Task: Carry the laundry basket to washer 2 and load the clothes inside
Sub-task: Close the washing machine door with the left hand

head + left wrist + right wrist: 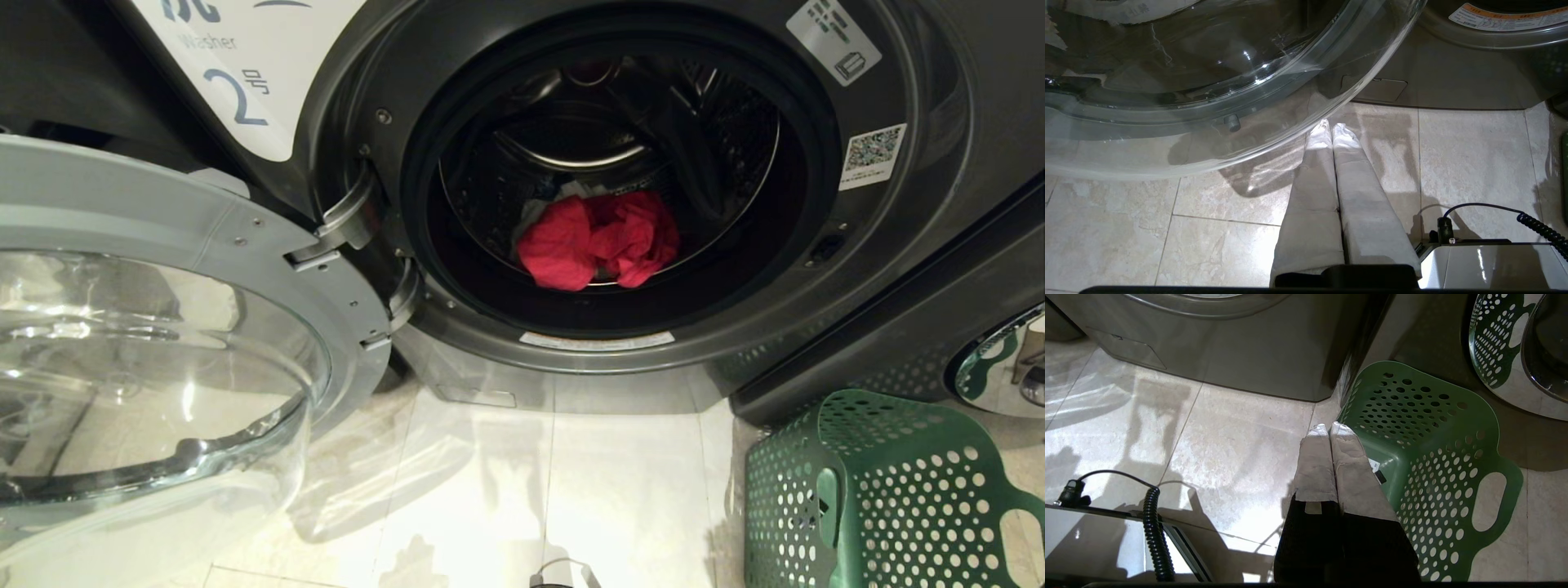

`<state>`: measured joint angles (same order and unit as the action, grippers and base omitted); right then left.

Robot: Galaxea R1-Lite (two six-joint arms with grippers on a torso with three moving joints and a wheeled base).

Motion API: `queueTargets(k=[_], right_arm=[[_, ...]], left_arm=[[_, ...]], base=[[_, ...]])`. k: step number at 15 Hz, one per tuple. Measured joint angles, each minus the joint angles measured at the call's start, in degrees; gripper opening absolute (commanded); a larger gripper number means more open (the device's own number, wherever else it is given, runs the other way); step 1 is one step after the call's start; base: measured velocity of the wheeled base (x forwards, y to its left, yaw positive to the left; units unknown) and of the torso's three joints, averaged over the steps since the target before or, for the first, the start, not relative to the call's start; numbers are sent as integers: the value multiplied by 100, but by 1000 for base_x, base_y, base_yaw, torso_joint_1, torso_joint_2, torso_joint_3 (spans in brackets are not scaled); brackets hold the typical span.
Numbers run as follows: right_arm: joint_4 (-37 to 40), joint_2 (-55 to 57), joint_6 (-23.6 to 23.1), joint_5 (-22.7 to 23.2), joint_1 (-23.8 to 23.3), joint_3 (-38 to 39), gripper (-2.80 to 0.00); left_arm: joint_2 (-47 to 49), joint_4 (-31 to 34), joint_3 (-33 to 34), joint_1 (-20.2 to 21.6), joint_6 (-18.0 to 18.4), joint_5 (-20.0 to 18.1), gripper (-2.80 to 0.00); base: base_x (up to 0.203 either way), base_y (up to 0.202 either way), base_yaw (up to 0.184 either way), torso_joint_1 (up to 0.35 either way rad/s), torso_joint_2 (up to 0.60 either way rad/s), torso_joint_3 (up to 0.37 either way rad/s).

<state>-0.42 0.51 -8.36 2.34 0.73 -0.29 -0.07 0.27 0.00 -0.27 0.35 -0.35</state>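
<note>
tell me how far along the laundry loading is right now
Looks nearly done. The laundry basket sits on the floor beside washer 2 and shows no clothes inside. A red garment, with a bit of white behind it, lies in the drum. Nothing is in hand: the left gripper and right gripper are shut and empty. The door is open.

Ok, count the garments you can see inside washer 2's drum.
2: a red garment at the drum's bottom front, and a white garment peeking out behind it on its left. More may be hidden underneath.
</note>
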Motion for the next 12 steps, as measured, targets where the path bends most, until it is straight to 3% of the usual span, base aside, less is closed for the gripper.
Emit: queueTargets(k=[4,12], right_arm=[[2,-66,346,-17,-5,18,-280],[20,-75,373,-34,-5,29,-280]], left_arm=[[0,0,0,0,-2,2,-280],[0,0,0,0,0,0,-280]], base=[[0,0,0,0,0,0],[0,0,0,0,0,0]])
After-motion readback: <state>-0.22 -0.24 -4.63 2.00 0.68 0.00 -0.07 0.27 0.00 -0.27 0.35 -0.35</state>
